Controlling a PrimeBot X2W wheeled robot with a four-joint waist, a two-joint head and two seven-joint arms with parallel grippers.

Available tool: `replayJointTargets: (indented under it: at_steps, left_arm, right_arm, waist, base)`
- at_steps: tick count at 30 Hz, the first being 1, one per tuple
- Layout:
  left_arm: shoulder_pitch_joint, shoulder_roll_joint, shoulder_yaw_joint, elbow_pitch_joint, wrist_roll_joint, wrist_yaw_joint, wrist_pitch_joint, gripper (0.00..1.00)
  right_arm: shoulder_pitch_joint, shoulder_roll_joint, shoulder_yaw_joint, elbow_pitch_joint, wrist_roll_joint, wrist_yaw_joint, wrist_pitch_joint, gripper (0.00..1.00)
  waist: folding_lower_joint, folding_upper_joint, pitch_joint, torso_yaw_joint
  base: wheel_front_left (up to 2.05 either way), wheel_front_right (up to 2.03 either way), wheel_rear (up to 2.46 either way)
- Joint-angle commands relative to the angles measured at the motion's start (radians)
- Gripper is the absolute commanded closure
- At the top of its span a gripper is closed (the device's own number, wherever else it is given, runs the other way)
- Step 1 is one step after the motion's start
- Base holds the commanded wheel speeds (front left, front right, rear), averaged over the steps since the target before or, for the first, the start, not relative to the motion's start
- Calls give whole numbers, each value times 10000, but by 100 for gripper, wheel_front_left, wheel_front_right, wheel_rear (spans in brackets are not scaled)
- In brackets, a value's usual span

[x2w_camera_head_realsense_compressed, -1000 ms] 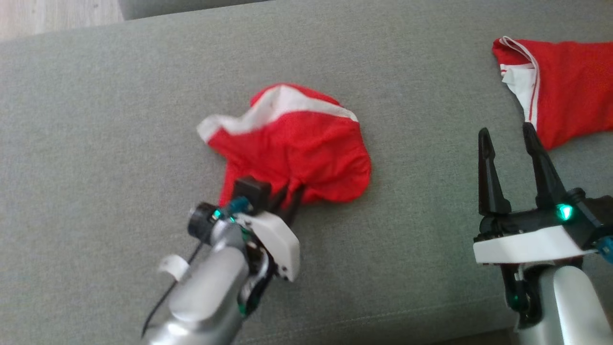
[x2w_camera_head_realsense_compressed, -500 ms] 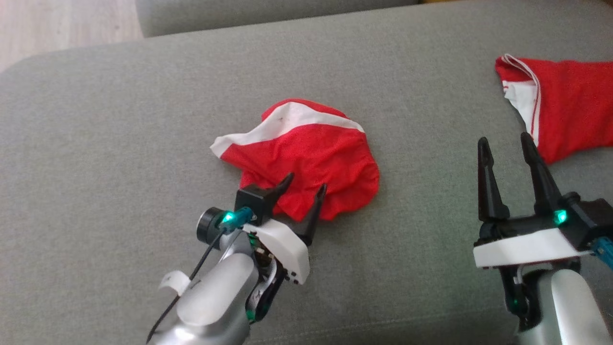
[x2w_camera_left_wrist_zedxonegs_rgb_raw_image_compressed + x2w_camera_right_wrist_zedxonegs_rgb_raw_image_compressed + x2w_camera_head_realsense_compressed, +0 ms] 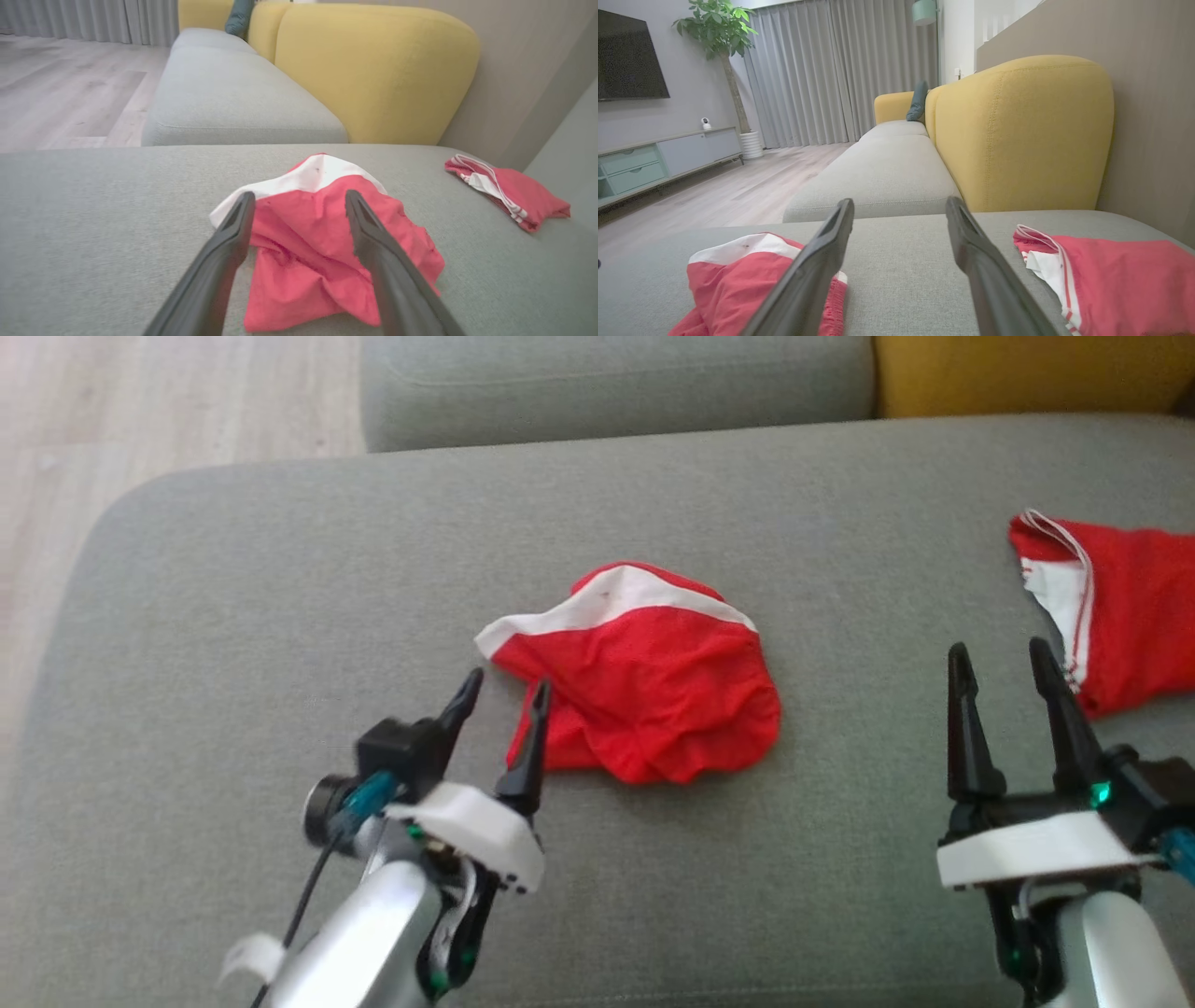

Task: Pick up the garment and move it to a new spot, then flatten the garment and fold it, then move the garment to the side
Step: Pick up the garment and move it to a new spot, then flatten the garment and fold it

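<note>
Two grippers, both spread wide and empty. The left gripper [image 3: 508, 681] sits at the near left edge of the garment [image 3: 653, 700]. In the head view one tip overlaps the red cloth, and in the left wrist view its fingers [image 3: 224, 261] frame the heap. Whether a tip touches the cloth cannot be told. The right gripper [image 3: 998, 650] hovers well apart to the right, its tips near a second garment [image 3: 1134, 607].

Two red-and-white garments lie on the grey seat [image 3: 280, 616]. The task's one is crumpled in a rounded heap near the middle, with a white band along its far side. The other lies at the right, cut off by the head view's edge, so its full shape is hard to make out. Beyond the seat are one more grey cushion [image 3: 607, 383] and a yellow backrest [image 3: 373, 70].
</note>
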Motion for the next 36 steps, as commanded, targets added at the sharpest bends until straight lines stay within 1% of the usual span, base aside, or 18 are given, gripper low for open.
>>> replayJointTargets:
  at_steps: [1, 10, 17, 27, 36]
  left_arm:
    - [90, 247, 623, -691, 129, 167, -120, 0]
    - [1403, 525, 1512, -1951, 324, 495, -121, 0]
    - [2125, 554, 2007, -2427, 546, 579, -121, 0]
    - [2432, 427, 2371, -2552, 844, 469, -122, 0]
    - [2497, 316, 2460, -2460, 973, 344, -122, 0]
  right_arm:
    - [20, -39, 153, -201, 119, 65, -153, 0]
    - [206, -39, 176, 315, 276, 65, -247, 0]
    - [368, -39, 313, 877, 391, 65, -313, 0]
    - [291, -39, 391, 1344, 434, 65, -428, 0]
    - [235, -39, 410, 1424, 409, 65, -433, 0]
  waist:
    - [1, -1, -147, 210]
    - [1, -1, -306, 545]
    - [1, -1, -412, 706]
    - [1, -1, -487, 785]
    - [1, -1, -456, 760]
  base:
    - [0, 0, 0]
    - [0, 0, 0]
    - [0, 0, 0]
    - [0, 0, 0]
    - [0, 0, 0]
